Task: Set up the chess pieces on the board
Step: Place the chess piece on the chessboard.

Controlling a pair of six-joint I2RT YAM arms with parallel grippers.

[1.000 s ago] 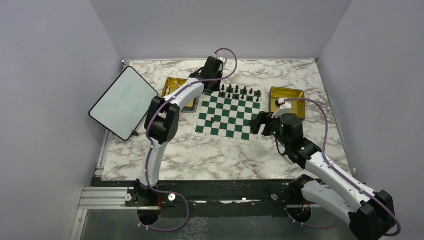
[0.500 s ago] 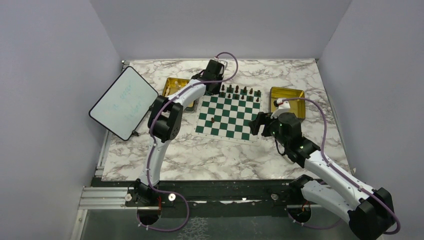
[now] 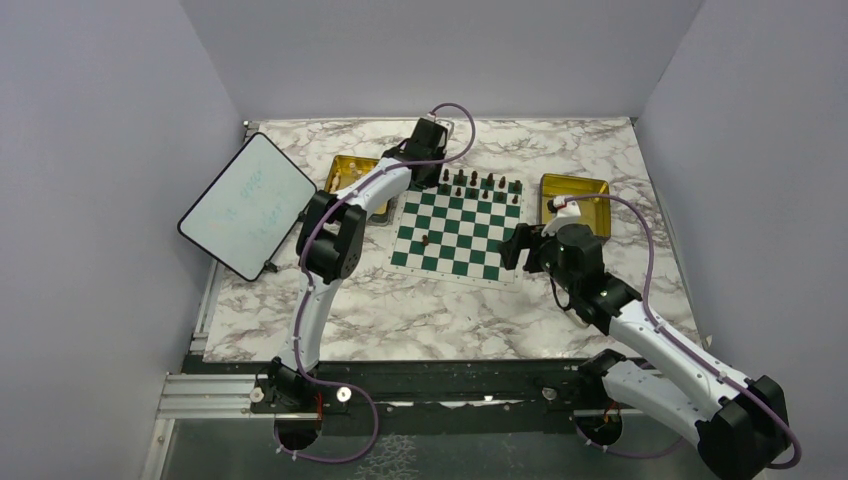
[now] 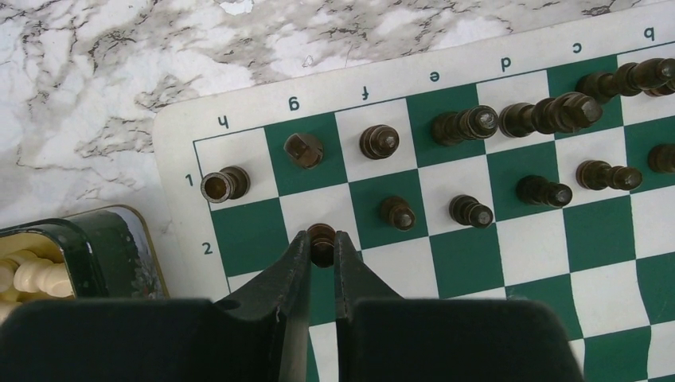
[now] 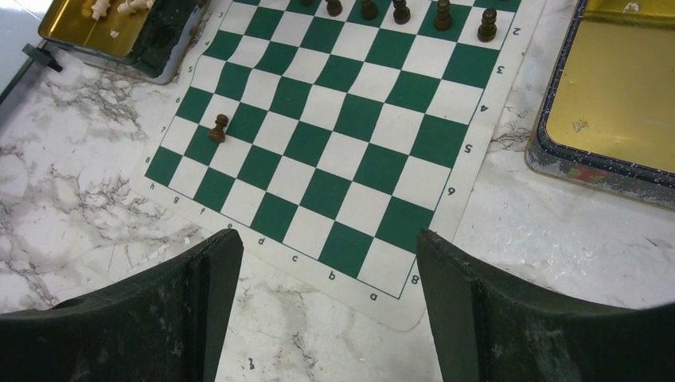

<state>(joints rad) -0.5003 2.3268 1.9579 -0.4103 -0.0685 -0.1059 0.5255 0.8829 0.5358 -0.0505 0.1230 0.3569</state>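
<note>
The board (image 3: 463, 232) lies mid-table, green and white. Dark chess pieces (image 3: 474, 181) stand in its two far rows, seen close in the left wrist view (image 4: 466, 125). My left gripper (image 4: 321, 245) is shut on a dark pawn (image 4: 321, 235) over the white g2 square, at the board's far left corner (image 3: 424, 180). A lone dark pawn (image 3: 427, 240) stands nearer on the left (image 5: 217, 127). Over the board's near right corner, my right gripper (image 3: 512, 248) is open and holds nothing (image 5: 328, 239). Cream pieces (image 4: 30, 274) lie in the left tray.
A gold tray (image 3: 345, 172) with cream pieces sits left of the board, close to the left gripper. Another gold tray (image 3: 575, 192) sits to the board's right, bare inside (image 5: 621, 95). A whiteboard (image 3: 247, 205) leans at the table's left edge.
The left arm has shifted slightly to the right with the pawn still held. The right arm has barely moved.
</note>
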